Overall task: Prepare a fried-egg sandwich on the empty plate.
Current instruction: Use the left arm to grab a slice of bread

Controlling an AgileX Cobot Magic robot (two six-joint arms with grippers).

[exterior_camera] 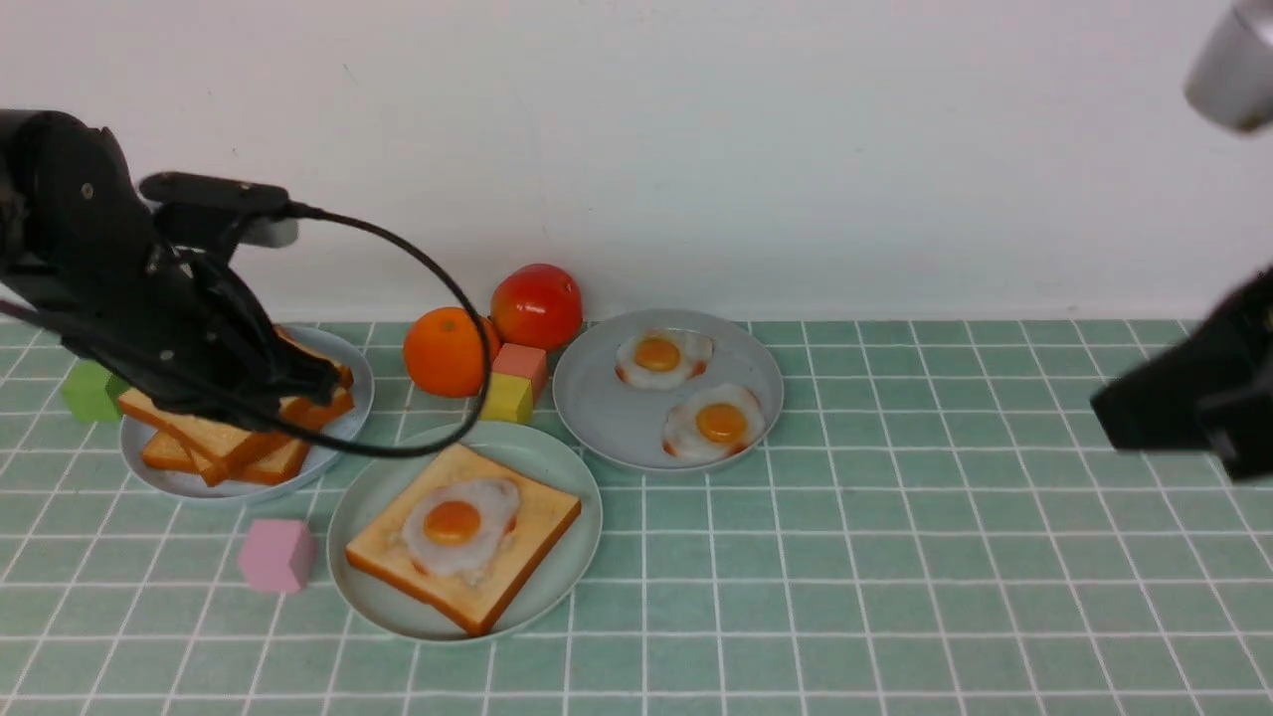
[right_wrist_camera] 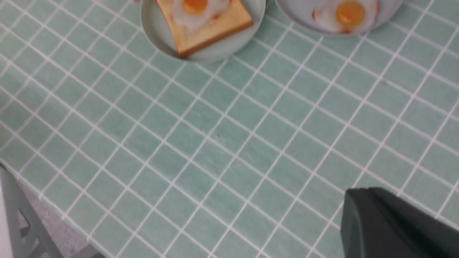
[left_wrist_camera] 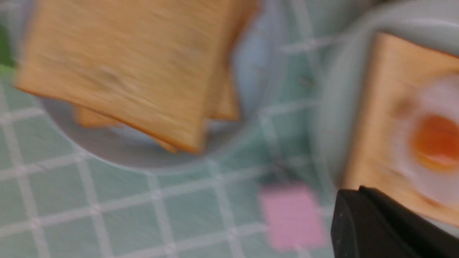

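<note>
The fried-egg sandwich (exterior_camera: pixel 462 537) lies on the mint-green plate (exterior_camera: pixel 559 463), left of the middle of the worktop (exterior_camera: pixel 895 557) and nearer its front edge than the other plates. So far it is one square toast slice (exterior_camera: pixel 522 552) set cornerwise, with a fried egg (exterior_camera: pixel 455 525) lying uncovered on top.

Just behind that plate and to its left, close to the worktop's left edge, a grey-blue plate (exterior_camera: pixel 199 489) carries a loose stack of bare toast (exterior_camera: pixel 224 443). The left gripper (exterior_camera: pixel 313 383) hangs low over the right side of this stack with its jaws closed. From where I stand I cannot tell whether a slice is pinched between them, and the left wrist view is too blurred to help.

A pink cube (exterior_camera: pixel 276 555) sits just beside the mint-green plate's left rim, and a green cube (exterior_camera: pixel 88 391) sits at the left edge, partly behind the arm.

Toward the back edge, an orange (exterior_camera: pixel 448 351) and a tomato (exterior_camera: pixel 537 305) sit side by side, with a reddish block (exterior_camera: pixel 522 363) and a yellow block (exterior_camera: pixel 509 400) just in front. Right of these, a second grey-blue plate (exterior_camera: pixel 607 418) holds two fried eggs (exterior_camera: pixel 663 358).

The right gripper (exterior_camera: pixel 1124 418) hovers above bare worktop near the right edge, well apart from the plates. Its jaws are closed.
</note>
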